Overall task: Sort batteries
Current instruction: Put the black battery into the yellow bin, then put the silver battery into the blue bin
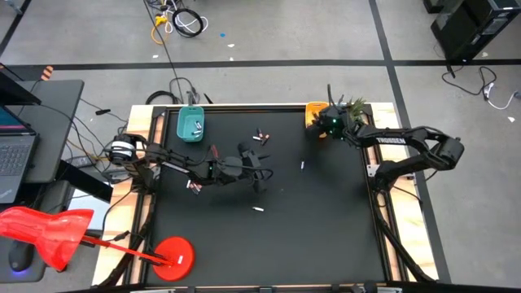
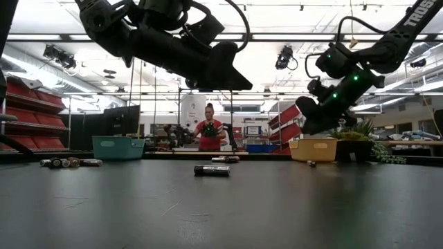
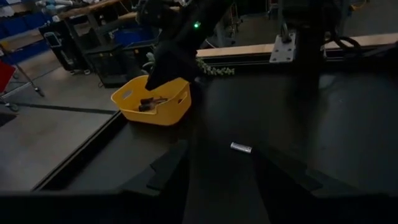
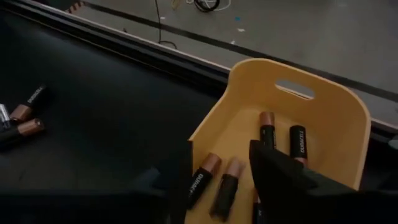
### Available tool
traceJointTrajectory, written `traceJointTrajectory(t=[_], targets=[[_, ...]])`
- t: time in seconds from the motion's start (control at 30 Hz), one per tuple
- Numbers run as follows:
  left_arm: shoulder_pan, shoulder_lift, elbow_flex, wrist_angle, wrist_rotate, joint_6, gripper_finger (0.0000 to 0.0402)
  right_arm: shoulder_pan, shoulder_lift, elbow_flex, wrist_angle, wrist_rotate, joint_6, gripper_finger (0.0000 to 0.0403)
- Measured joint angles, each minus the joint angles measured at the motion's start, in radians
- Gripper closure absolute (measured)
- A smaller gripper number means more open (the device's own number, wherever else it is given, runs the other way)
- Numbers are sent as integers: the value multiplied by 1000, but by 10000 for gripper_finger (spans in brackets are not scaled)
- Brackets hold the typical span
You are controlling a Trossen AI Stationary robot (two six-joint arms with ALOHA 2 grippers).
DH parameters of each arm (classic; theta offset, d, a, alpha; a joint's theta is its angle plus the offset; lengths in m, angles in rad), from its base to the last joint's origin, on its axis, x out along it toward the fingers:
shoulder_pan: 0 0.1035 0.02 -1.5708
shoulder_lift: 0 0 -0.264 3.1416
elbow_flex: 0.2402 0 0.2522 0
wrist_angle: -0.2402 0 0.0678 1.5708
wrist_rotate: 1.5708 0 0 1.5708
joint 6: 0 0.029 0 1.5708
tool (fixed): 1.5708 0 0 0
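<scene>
Release step was in hand: my right gripper [image 4: 221, 180] hung jaws apart, empty, over the yellow tray [image 4: 323, 118] at one o'clock. Next move required returning toward the silvery battery [image 1: 302, 165] at centre.

My table [image 1: 326, 236] has a flat black top framed by pale wooden edging. At its far edge sit two small trays: a teal tray [image 1: 191, 124] toward my left side and a yellow tray [image 1: 314, 111] toward my right corner. Batteries lie loose on the black surface: a little cluster [image 1: 260, 137] near the far middle, one pale battery [image 1: 302, 165] alone right of centre, another pale one [image 1: 258, 210] nearer the middle, and a few [image 1: 194, 185] on my left side.
</scene>
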Motion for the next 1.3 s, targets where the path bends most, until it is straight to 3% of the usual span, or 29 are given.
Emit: traceJointTrajectory(t=[0.13, 0.27, 0.37, 0.5, 0.77, 1.3], targets=[[-17, -7, 0, -41, -48, -24, 226, 47, -37, 0, -1, 7, -51, 230], [-35, -40, 1, -163, -132, -86, 226, 201, -100, -1, 31, 115, -182, 241], [-38, -53, 1, -238, -132, -154, 226, 318, -124, -1, 33, 117, -221, 249], [-42, -48, 1, -275, -71, -238, 226, 461, -96, -36, 34, 107, -49, 252], [-70, -43, 0, -250, -59, -264, 226, 697, 10, -111, 30, 271, 244, 253], [-114, -43, 0, -231, -59, -264, 226, 743, 355, -95, 181, 434, 476, 253]])
